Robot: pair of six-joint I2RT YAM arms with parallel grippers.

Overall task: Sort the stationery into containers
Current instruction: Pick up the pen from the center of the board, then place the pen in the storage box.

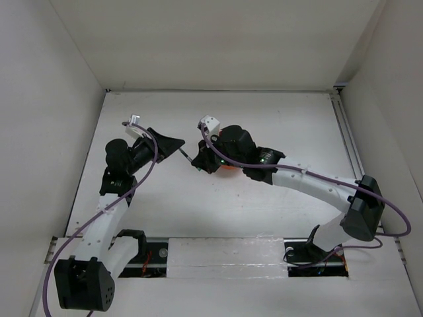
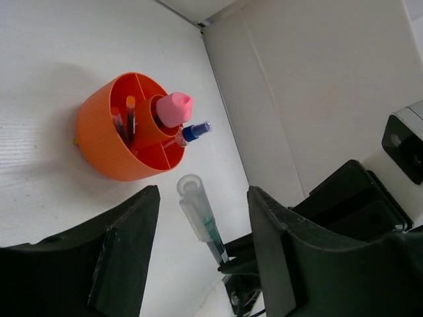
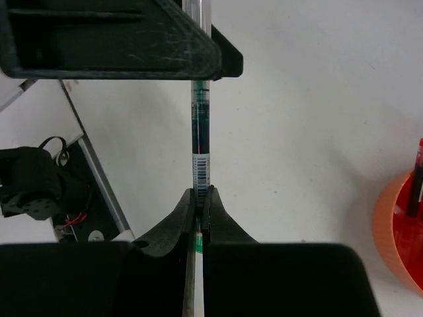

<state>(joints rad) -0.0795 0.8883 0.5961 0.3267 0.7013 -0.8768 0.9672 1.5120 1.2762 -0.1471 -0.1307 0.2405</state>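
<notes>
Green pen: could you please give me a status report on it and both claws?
Right claw shut on green pen. Left claw open, straddling its clear capped end. Orange organiser stands apart, nothing seen between.

One orange organiser was there. Pens were three in total: two thin pens stood in the organiser and one green pen was outside of it. Bottles were two: one pink-capped bottle and one blue-capped bottle, both in the organiser

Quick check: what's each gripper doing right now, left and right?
Left gripper: open, straddling the green pen without touching it.
Right gripper: closed on the green pen.
</notes>
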